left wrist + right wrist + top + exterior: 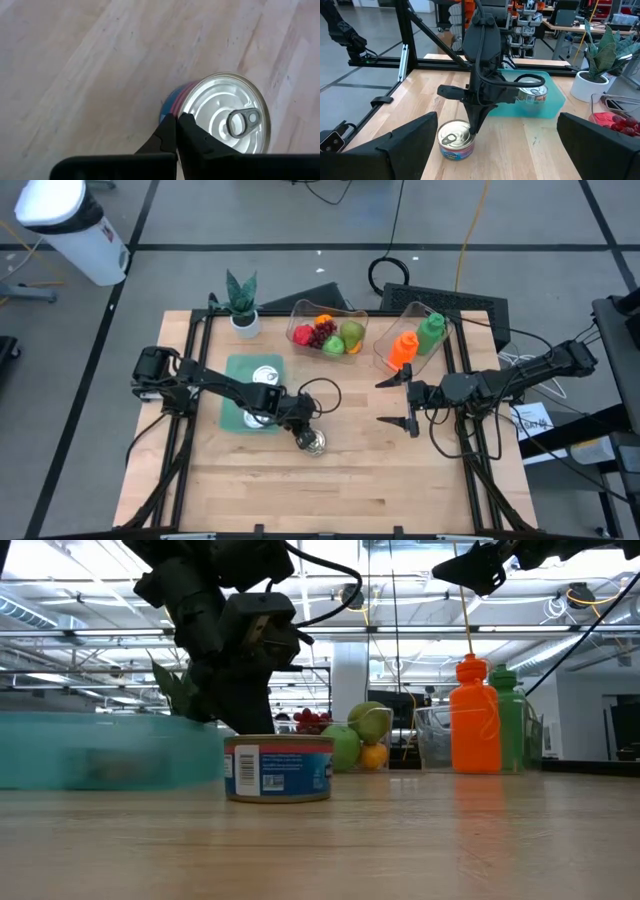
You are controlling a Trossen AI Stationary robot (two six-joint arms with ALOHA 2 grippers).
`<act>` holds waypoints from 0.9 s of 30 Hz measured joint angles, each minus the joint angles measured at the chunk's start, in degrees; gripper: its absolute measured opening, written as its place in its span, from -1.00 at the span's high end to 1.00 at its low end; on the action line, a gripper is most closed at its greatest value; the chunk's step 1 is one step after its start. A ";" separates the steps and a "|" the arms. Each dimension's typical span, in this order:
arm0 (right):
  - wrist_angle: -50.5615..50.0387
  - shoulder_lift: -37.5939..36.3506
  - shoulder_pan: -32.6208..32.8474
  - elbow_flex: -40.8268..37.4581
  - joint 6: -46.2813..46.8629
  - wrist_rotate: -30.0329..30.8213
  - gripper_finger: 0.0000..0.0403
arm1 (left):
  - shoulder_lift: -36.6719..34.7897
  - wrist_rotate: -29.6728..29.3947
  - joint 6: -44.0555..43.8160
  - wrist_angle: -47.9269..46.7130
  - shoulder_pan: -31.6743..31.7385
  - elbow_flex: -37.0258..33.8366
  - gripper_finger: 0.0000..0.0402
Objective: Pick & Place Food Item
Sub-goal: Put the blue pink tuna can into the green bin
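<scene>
Left wrist view: left gripper (177, 121), fingers clenched together, pinches the rim of an upright can (223, 118), pull-tab lid facing up.

Silver-topped can (314, 442) upright on bare wood, just beside teal tray (238, 380); second can (266, 376) apparently in tray.

It was a robotics lab: a wooden table (330, 480) framed by black rails (445, 62), workbenches (570, 22) at twelve o'clock beyond it, cables (395, 275) trailing across the grey floor.
</scene>
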 joint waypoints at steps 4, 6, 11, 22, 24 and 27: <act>-0.05 -0.02 0.02 0.00 0.00 0.02 -0.96 | -0.87 0.19 0.89 -0.07 -0.23 0.53 1.00; -0.32 -0.02 0.02 0.00 -0.02 0.00 -0.96 | -1.52 -0.30 1.00 0.57 -0.37 0.76 1.00; -0.38 -0.02 0.00 0.00 -0.43 0.02 -0.96 | -2.22 -0.66 1.32 2.29 -0.70 0.87 1.00; -0.42 -0.02 0.02 -0.02 -0.42 0.02 -0.96 | -10.84 -1.71 3.04 -1.03 -0.34 0.92 1.00; -0.33 -0.02 0.01 -0.01 -0.42 0.02 -0.96 | -14.01 -2.58 3.65 -3.23 -0.31 0.94 1.00; -0.39 -0.02 0.00 0.00 -0.42 0.02 -0.96 | -19.13 -4.69 3.79 -7.65 -0.31 0.98 1.00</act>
